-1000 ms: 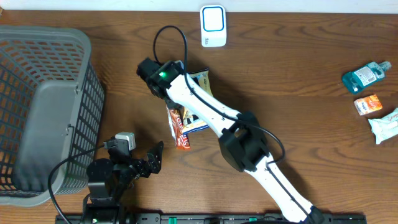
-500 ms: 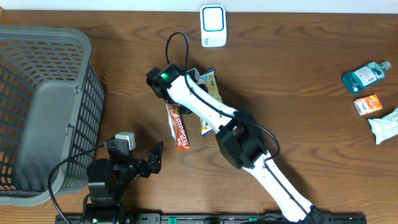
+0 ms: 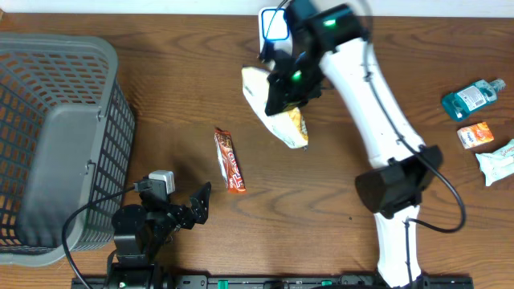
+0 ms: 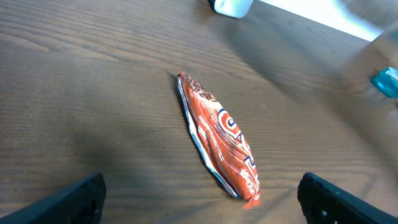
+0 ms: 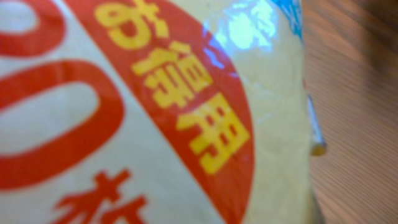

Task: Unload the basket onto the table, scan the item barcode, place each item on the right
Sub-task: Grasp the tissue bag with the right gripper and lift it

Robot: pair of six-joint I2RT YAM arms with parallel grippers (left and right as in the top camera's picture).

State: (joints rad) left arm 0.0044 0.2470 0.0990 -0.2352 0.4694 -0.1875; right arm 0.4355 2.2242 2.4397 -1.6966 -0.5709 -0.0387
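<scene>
A cream and yellow snack bag (image 3: pixel 277 104) hangs above the table just below the white scanner (image 3: pixel 273 26) at the back edge. My right gripper (image 3: pixel 291 79) is shut on the bag's upper part, and the arm covers part of the scanner. In the right wrist view the bag's red and yellow print (image 5: pixel 124 112) fills the frame and hides the fingers. My left gripper (image 3: pixel 197 205) rests open near the front edge. Its two dark fingers (image 4: pixel 68 199) frame an orange-red candy bar (image 4: pixel 219 134) lying flat ahead of them, untouched.
A grey mesh basket (image 3: pixel 56 136) takes up the left side. The candy bar (image 3: pixel 229 160) lies mid-table. At the right edge sit a teal bottle (image 3: pixel 470 96), a small orange box (image 3: pixel 475 134) and a white packet (image 3: pixel 498 164).
My right gripper closed on the snack bag, lifted it off the table beside the candy bar and swung it up and right to the scanner. The left arm stayed still.
</scene>
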